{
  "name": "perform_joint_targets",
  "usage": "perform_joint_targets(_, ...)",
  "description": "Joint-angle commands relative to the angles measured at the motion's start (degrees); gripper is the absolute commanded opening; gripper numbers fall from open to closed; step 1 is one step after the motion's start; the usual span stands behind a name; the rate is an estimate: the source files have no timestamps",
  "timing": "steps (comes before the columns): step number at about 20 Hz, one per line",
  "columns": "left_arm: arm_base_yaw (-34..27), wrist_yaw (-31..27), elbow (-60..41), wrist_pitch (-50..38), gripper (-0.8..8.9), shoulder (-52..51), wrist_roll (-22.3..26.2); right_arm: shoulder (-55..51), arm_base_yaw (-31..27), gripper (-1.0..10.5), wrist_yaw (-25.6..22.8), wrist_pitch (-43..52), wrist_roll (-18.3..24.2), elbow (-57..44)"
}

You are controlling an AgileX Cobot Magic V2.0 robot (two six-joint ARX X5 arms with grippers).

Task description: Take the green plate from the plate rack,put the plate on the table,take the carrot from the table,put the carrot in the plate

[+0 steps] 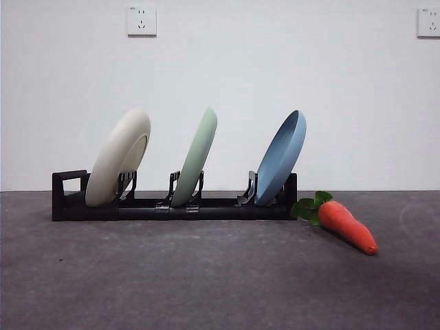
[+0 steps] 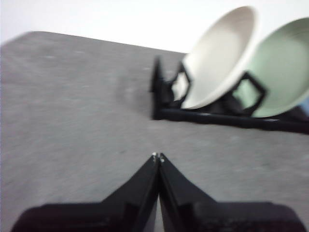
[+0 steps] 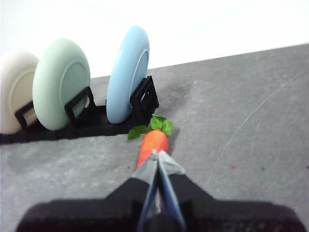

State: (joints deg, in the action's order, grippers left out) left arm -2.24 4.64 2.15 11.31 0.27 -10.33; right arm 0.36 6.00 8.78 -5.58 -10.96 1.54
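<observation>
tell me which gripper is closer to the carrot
Right. The right gripper, jaws shut, faces the carrot. The left gripper, also shut, is off the far end of the plate rack, near the cream plate.

Three plates [image 1: 199, 155], one plate rack [image 1: 69, 199], one carrot [image 1: 347, 225], two wall sockets [image 1: 141, 20].

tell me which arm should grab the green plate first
Probably left. The left gripper, jaws shut, faces the plate rack end with the green plate near. The right gripper, also shut, faces the carrot.
</observation>
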Motion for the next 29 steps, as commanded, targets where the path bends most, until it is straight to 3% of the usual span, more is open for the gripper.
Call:
perform_joint_targets(1, -0.1, 2.0, 3.4, 0.3, -0.08, -0.2, -3.6, 0.8, 0.1, -0.1, 0.3, 0.4, -6.6, 2.2)
perform_joint_targets(4, -0.1, 4.2, 7.7, 3.6, -0.08, 0.4, -3.9, 2.8, 0.1, -0.1, 0.3, -1.3, -8.1, 5.4)
perform_joint_targets(10, -0.1, 9.8, 16.5, 10.1, -0.08, 4.2, -3.8, 9.6, 0.1, -0.1, 3.5, -8.3, -6.7, 15.1)
perform_joint_targets(14, -0.1, 14.6, 23.0, 15.0, -0.08, 8.5, -2.8, 16.3, 0.1, -0.1, 6.5, -17.0, -1.4, 24.4)
perform_joint_targets(21, -0.1, 24.4, 33.2, 23.3, -0.08, 16.7, 3.1, 27.9, 0.1, -0.1, 9.2, -34.8, 9.6, 40.2)
perform_joint_targets(27, -0.1, 32.1, 40.5, 32.3, -0.08, 22.8, 9.3, 35.4, 0.1, -0.1, 18.4, -46.5, 16.4, 50.2)
perform_joint_targets(29, -0.1, 35.7, 43.5, 36.5, -0.08, 25.0, 12.2, 37.7, 0.1, -0.1, 25.1, -50.8, 18.6, 52.9)
